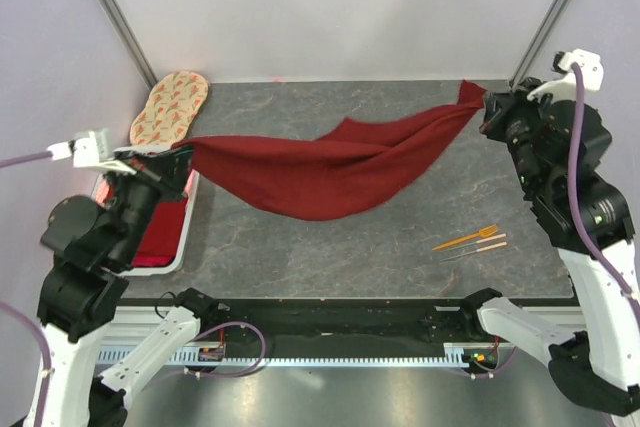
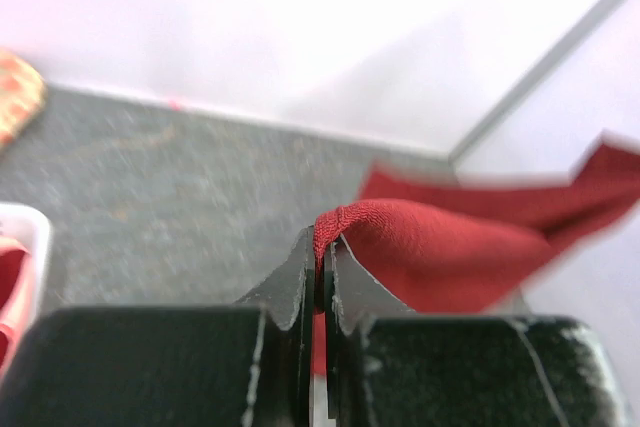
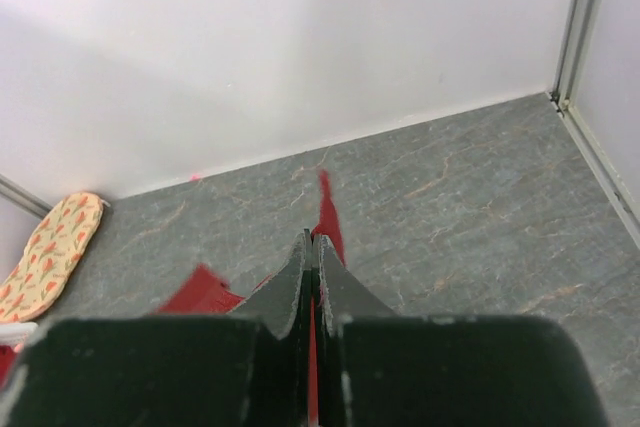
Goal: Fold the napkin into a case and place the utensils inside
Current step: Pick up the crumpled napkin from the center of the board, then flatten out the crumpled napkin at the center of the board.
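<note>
The dark red napkin (image 1: 330, 172) hangs stretched between both arms above the grey table, sagging in the middle. My left gripper (image 1: 178, 145) is shut on its left corner; the left wrist view shows the napkin (image 2: 440, 247) pinched at my left gripper (image 2: 322, 242). My right gripper (image 1: 482, 97) is shut on the far right corner; in the right wrist view a strip of napkin (image 3: 328, 217) pokes past my right gripper (image 3: 314, 242). The utensils (image 1: 470, 241), orange-gold and silver, lie on the table at the right front. No folded case shows.
An oval beige mat (image 1: 170, 107) with a red-orange pattern lies at the back left. A white tray (image 1: 185, 237) holding brighter red cloth sits at the left edge under the left arm. Walls close the table on the left, back and right.
</note>
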